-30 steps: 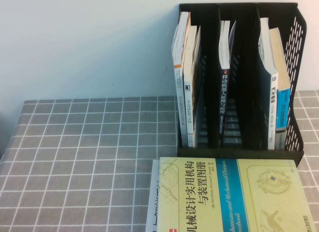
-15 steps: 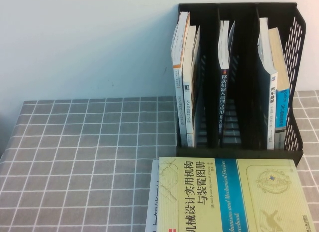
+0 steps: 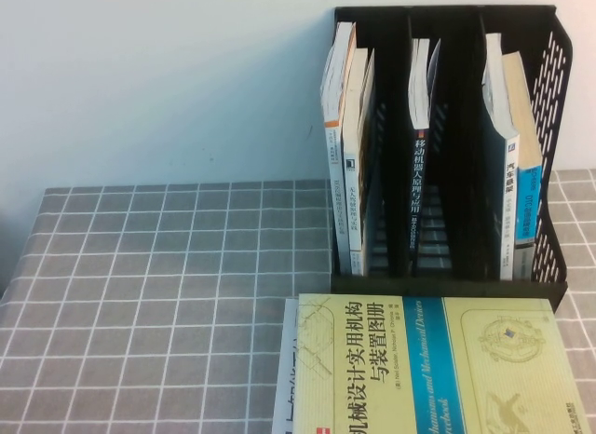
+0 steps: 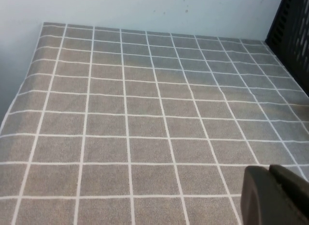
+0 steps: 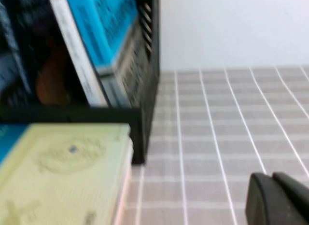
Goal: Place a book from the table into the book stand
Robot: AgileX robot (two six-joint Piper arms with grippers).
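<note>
Cyan-and-grey book (image 5: pixel 104 22) already upright in right compartment of book stand (image 3: pixel 557 71), at worktop (image 3: pixel 168 266) far right corner. Neighbouring book and perforated wall likely keep it standing.
Yellow-green book (image 3: pixel 428 369) flat at near edge.
Left gripper (image 4: pixel 269 186) over bare cloth, right gripper (image 5: pixel 273 191) near stand's right side. Both jaws together and empty, the left still, the right moving.

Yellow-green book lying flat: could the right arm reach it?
Probably yes. The yellow-green book lies uncovered, and the right claw hangs beside it over the table. The left claw hangs left of the book stand.
</note>
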